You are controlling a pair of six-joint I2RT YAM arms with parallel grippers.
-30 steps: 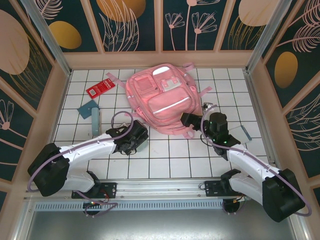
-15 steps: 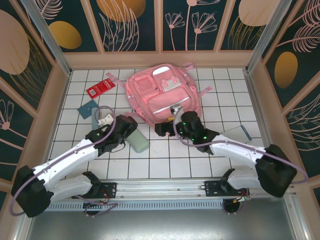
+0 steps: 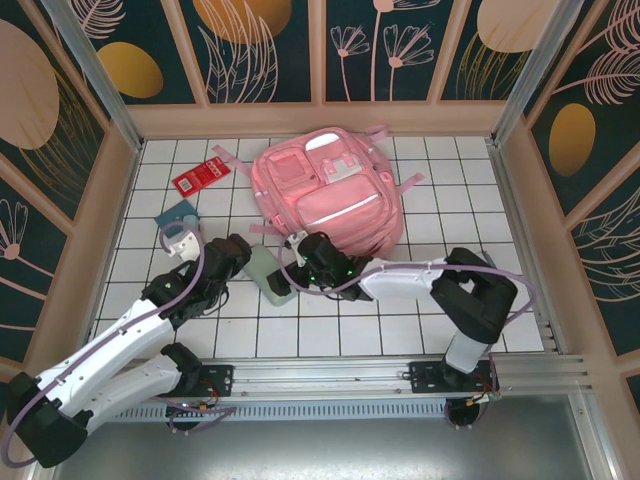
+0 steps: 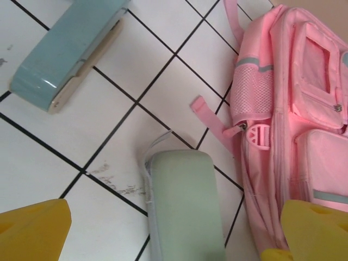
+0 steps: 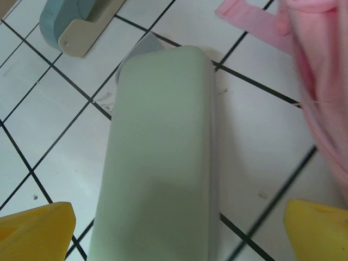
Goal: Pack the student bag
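The pink backpack [image 3: 325,195] lies flat in the upper middle of the top view, its lower left edge near a pale green case [image 3: 268,275]. Both grippers aim at that case: the right gripper [image 5: 179,234] is wide open with a fingertip on either side of it, and the left gripper [image 4: 174,234] is open too. The likely trouble is the arms colliding over one item, or a fingertip snagging the loose strap [image 4: 212,117] beside the case and dragging the backpack askew.

Pink cloth student bag [image 4: 293,136], matt green case [image 5: 157,157], glossy tiles [image 4: 70,136].
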